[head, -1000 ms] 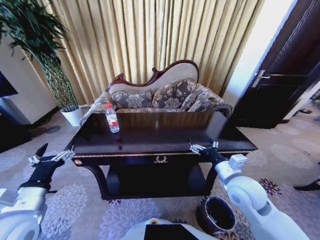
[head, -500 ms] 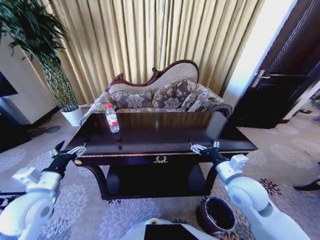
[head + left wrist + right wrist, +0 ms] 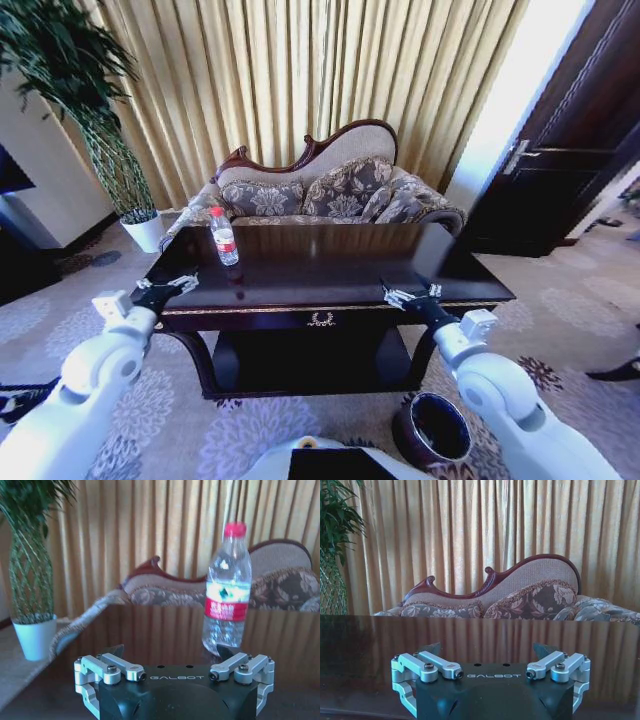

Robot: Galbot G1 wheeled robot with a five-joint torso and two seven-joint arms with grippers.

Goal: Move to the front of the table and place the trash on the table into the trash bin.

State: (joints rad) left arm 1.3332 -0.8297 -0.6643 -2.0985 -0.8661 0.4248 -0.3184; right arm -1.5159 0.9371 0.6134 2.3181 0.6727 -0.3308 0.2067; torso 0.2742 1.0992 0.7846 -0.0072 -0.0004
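Bottle [image 3: 227, 587] upright, beyond open left pincer [image 3: 170, 652]

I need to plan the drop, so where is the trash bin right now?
In the head view the trash bin sits on the carpet, low right, beside the table leg and under the right arm.

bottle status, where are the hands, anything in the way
Left hand open at table's front left edge, facing bottle. Right hand open at front right edge. Bottle upright, untouched. Nothing between left hand and bottle.
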